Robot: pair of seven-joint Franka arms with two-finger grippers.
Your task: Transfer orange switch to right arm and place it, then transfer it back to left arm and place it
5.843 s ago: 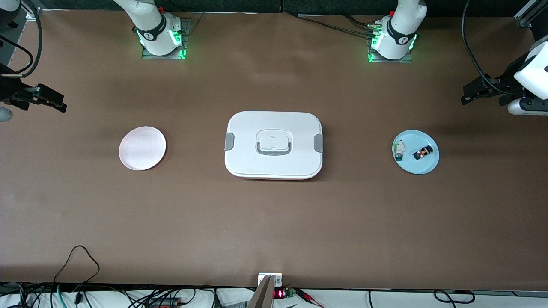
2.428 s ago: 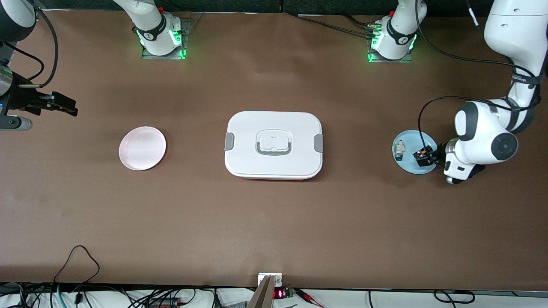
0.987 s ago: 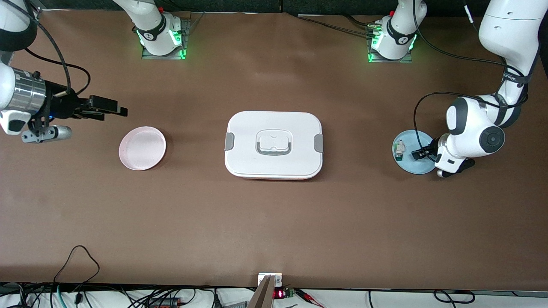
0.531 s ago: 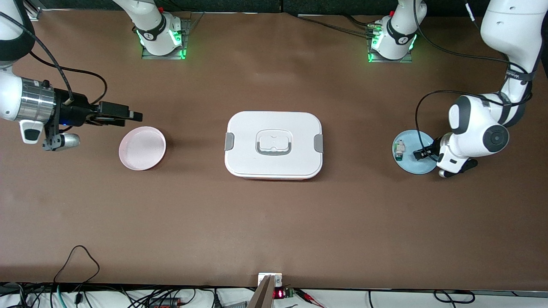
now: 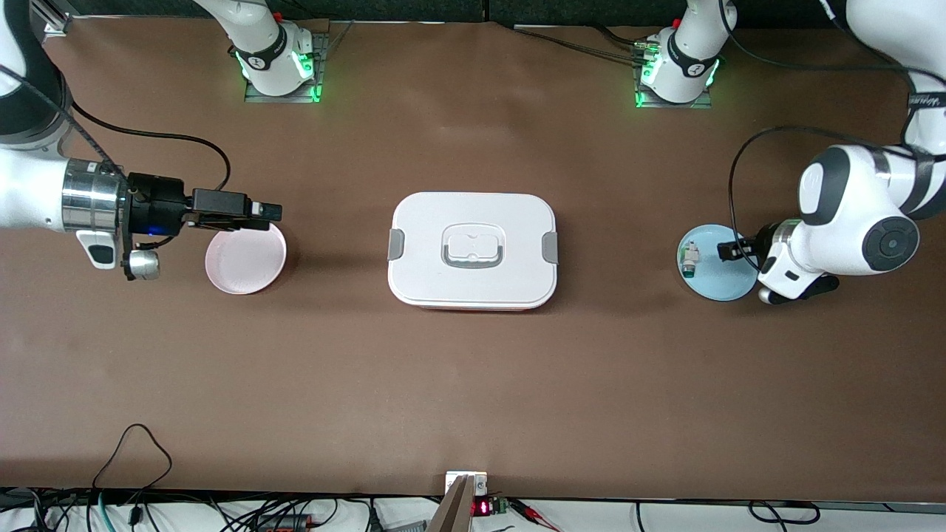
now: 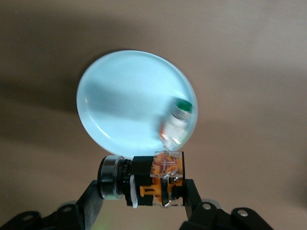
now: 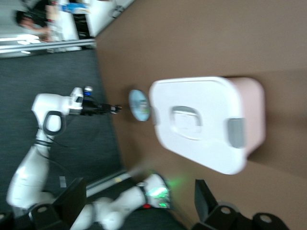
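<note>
Tiny black blocky orange switch (image 6: 156,184), clear-topped, pinched in left tool (image 6: 144,191) over round blue plate (image 6: 124,96). Right tool (image 5: 270,213) spread wide over pink plate (image 5: 244,262). One white latched box (image 5: 473,250), two plates, one blurry, probably green-tipped part (image 6: 176,122).

box (image 5: 473,251) mid-table, between two plates (image 5: 246,258), switch (image 6: 156,181) over one plate

High front camera facing both bases, wrist cameras close, right wrist and front share box (image 5: 472,250)
</note>
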